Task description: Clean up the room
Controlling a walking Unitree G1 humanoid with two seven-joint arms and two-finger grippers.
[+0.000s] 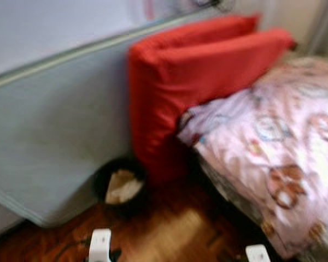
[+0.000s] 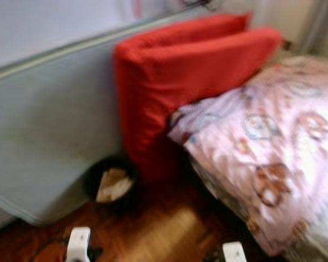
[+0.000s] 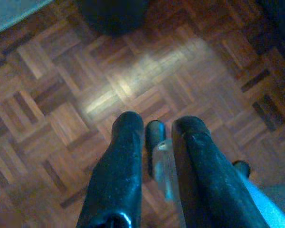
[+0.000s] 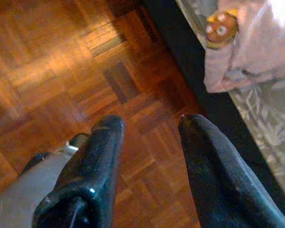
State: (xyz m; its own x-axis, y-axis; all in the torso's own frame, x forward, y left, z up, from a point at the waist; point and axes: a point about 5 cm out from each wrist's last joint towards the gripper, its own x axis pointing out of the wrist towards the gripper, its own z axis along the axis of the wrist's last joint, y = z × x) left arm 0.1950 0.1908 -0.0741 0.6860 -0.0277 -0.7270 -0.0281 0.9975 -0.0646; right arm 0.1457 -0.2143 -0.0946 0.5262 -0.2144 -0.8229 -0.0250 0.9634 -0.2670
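A black waste bin (image 1: pixel 120 185) with crumpled paper inside stands on the parquet floor, at the foot of a red folded cushion (image 1: pixel 191 71); its dark edge (image 3: pixel 114 14) lies ahead in the left wrist view. My left gripper (image 3: pixel 157 122) hangs low over the floor, nearly shut, with nothing between its fingers. My right gripper (image 4: pixel 150 122) is open, with nothing between its fingers, above the floor beside the bed's dark edge (image 4: pixel 199 85). The head views are blurred.
A grey mattress (image 1: pixel 54 125) leans against the wall on the left, behind the bin. On the right a bed carries a pink patterned blanket (image 1: pixel 273 147) that hangs over its side. Bare parquet (image 1: pixel 175 229) lies between me and the bin.
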